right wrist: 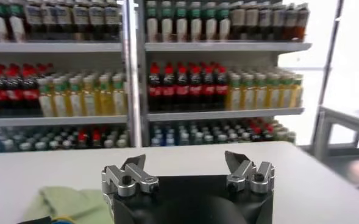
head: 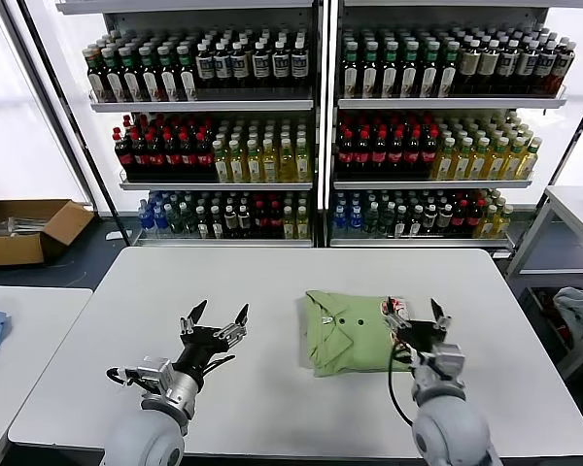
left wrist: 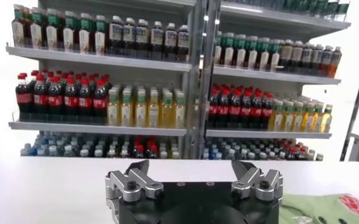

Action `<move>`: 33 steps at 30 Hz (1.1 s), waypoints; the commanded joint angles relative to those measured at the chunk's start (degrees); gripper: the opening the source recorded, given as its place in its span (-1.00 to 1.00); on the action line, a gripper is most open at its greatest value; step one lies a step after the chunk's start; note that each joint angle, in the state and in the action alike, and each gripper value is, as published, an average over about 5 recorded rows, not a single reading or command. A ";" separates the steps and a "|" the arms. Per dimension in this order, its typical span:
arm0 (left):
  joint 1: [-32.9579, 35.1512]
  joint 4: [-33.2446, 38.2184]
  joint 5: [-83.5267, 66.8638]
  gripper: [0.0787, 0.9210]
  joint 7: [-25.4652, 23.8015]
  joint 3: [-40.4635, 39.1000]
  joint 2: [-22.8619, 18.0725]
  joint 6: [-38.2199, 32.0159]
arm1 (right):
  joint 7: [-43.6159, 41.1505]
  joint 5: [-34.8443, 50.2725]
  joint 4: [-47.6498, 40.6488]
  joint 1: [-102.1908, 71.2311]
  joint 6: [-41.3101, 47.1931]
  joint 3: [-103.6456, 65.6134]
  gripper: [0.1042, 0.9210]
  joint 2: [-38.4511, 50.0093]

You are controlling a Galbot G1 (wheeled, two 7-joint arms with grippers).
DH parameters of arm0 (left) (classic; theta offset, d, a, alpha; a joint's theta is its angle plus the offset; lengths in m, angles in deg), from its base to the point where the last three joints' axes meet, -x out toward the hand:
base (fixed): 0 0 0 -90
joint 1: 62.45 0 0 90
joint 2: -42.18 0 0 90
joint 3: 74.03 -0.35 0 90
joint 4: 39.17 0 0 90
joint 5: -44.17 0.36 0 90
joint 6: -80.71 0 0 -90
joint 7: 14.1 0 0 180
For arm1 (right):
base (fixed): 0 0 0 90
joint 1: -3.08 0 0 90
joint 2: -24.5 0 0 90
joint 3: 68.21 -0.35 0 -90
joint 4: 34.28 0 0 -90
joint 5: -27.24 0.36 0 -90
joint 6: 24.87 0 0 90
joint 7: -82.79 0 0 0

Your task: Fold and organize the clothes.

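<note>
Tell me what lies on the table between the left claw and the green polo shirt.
Nothing: in the head view, only bare white table separates the open left claw from the folded polo shirt. The right claw hovers open over the shirt's right edge.

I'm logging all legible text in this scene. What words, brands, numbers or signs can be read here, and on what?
None can be read.
Light green folded polo shirt: red-and-white chest print, too small to read.
Bottles on the white metal shelves: coloured labels, too small and blurred.
Brown cardboard box on the floor: no readable marking.
Left gripper and right gripper: no lettering visible.
</note>
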 commanded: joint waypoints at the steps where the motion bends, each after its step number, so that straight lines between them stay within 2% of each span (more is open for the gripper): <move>1: 1.08 0.08 1.82 0.77 -0.22 -1.11 -1.21 -0.94 | -3.47 7.85 7.01 -14.40 -2.84 -6.23 0.76 1.72; 7: 1.99 0.54 2.02 0.77 -0.23 -0.92 -0.96 -0.77 | -2.92 11.03 2.81 -10.53 -3.80 -2.03 0.76 -2.55; 12: 2.85 0.63 2.38 0.77 -0.34 -0.62 -0.95 -0.67 | -1.88 20.17 1.10 -9.01 -1.52 -1.54 0.76 -1.98; 15: 2.95 0.48 2.50 0.77 -0.50 -0.62 -0.97 -0.43 | -1.39 22.75 -0.17 -8.61 -0.58 -0.81 0.76 -1.74; 33: 3.20 0.04 2.41 0.77 -0.79 -0.63 -1.35 0.68 | 1.57 26.03 -0.52 -6.82 3.06 -0.66 0.76 -0.36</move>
